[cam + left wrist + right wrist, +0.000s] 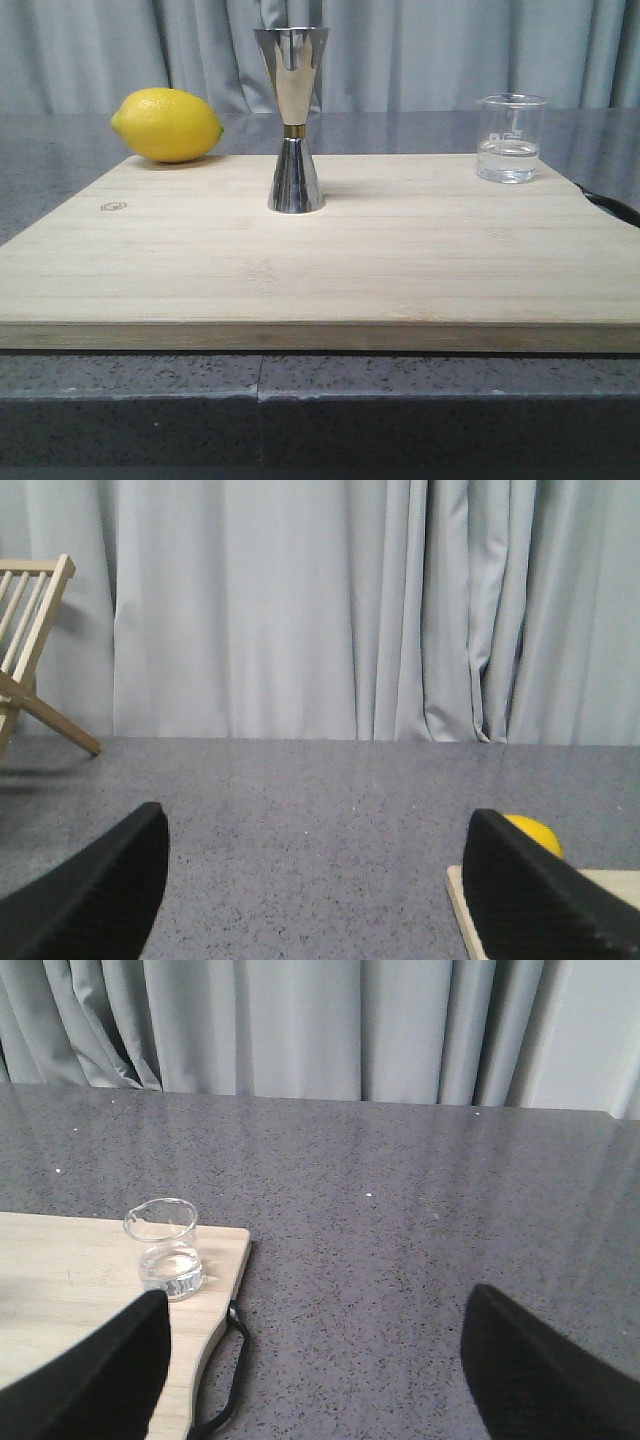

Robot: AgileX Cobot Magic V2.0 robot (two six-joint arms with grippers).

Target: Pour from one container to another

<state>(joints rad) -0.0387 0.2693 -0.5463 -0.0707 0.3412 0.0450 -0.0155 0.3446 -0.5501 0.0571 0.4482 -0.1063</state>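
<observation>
Grey curtains hang behind a dark speckled table (60, 135) in the front view; a wooden board (400, 260) lies on it; the steel jigger (293, 120) stands upright near the middle of the board, its long way straight up and its open cup on top, likely so it can catch a pour; the little glass beaker (511, 138) stands upright at the far right corner with some clear water low inside; which way its lip turns cannot be told from this side; a lemon (166, 124) rests at the far left edge; no arms show.

Left wrist view: the left gripper (315, 880) has its jaws wide apart and holds nothing; it sits off the board beside the lemon (533, 832); a wooden rack (30, 650) stands further off.

Right wrist view: the right gripper (315, 1360) is spread wide too, holding nothing; the beaker (164, 1248) stands near the board's corner, lip toward the board's middle, well apart from the fingers; I think this arm is placed to reach it.
</observation>
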